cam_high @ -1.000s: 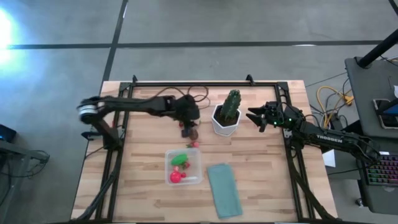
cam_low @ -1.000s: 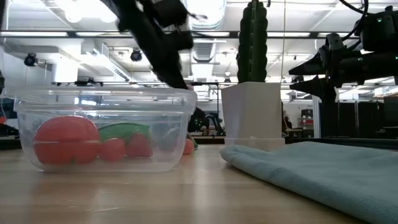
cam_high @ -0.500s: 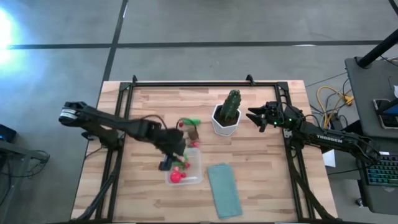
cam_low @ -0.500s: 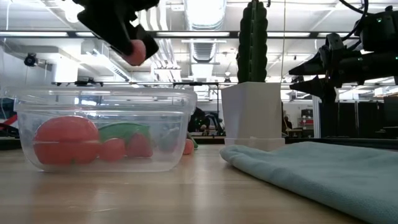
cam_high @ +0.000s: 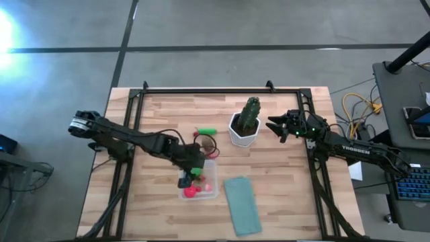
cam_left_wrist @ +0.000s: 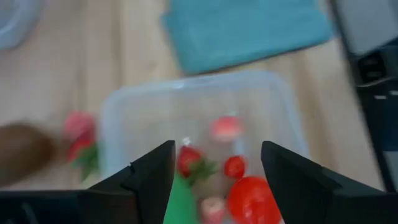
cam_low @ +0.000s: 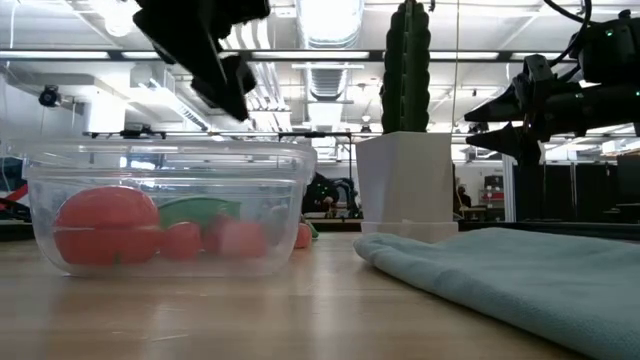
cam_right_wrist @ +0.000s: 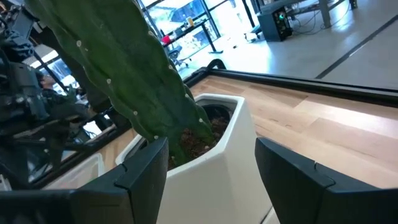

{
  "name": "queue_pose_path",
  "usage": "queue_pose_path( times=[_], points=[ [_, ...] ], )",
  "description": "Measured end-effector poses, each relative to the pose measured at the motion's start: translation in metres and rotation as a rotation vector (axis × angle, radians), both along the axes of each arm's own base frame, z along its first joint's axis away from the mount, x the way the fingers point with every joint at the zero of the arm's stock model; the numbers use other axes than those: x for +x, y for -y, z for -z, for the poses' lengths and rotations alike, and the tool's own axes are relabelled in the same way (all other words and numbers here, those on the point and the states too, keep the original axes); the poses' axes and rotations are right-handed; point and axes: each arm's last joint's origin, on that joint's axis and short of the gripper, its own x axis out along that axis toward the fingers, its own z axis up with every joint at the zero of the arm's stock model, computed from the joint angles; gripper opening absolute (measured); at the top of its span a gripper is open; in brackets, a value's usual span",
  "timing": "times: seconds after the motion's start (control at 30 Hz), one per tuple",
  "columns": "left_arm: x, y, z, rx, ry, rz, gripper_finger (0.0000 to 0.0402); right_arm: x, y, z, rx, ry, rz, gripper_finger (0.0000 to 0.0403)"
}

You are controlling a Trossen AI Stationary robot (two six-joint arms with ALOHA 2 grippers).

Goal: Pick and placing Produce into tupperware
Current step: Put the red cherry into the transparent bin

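Left claw [cam_high: 187, 176] spread wide, empty, hovering over the tub [cam_high: 213, 189]; fruit already inside. Next target, green pod [cam_high: 206, 130], up at one o'clock, lying crosswise, nearer left than right claw [cam_high: 274, 126], also spread.

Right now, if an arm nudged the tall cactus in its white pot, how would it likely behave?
The cactus stands much taller than its white pot, so a high push would probably tip it. The pot's flat base on the table suggests it would slide, not roll. The right gripper waits beside it with fingers apart.
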Motion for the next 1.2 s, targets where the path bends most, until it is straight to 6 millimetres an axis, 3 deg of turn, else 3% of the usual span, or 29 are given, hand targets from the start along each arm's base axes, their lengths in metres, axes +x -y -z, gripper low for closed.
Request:
queue_pose_path(
  times=[0.17,0.33,0.63,0.9,1.2],
  points=[
    [-0.007,-0.043,-0.002,0.053,-0.172,-0.234,0.021,0.0,0.0,0.0,0.0,0.0,0.0,0.0233],
    [-0.009,-0.08,0.005,0.217,-0.178,-0.121,0.0173,0.0,0.0,0.0,0.0,-0.001,0.0,0.0233],
    [0.001,-0.144,0.057,0.19,-0.368,-0.271,0.0159,0.0,0.0,0.0,0.0,0.0,0.0,0.0233],
    [0.009,-0.168,0.08,0.18,-0.395,-0.312,0.0159,0.0,0.0,0.0,0.0,0.0,0.0,0.0233],
    [0.009,-0.172,0.081,0.214,-0.366,-0.226,0.0159,0.0,0.0,0.0,0.0,0.0,0.0,0.0233]
  ],
)
